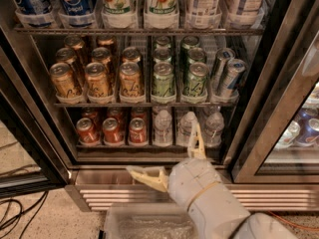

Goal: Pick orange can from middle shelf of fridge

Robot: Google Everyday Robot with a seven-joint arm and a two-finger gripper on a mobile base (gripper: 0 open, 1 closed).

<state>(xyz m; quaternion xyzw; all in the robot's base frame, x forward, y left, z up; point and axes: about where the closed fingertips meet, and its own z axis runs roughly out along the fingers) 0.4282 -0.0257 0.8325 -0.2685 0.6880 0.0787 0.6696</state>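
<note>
Several golden-orange cans stand on the left half of the middle shelf (pixel 139 104) of the fridge (pixel 35 138); the front row has three, with the nearest-to-centre orange can (pixel 130 81) beside pale green cans (pixel 163 81). My gripper (pixel 169 156) is open and empty. It is below the lowest shelf, in front of the fridge's base ledge. One cream finger (pixel 144 176) points left and the other (pixel 197 139) points up in front of the water bottles. The gripper is well below the orange cans and to their right.
Slim silver cans (pixel 227 76) lean at the right of the middle shelf. Short red cans (pixel 113 131) and water bottles (pixel 163 128) are on the lower shelf, and large soda bottles (pixel 119 4) above. A ribbed steel base (pixel 99 193), a clear bin (pixel 144 225) and floor cables (pixel 15 215) lie below.
</note>
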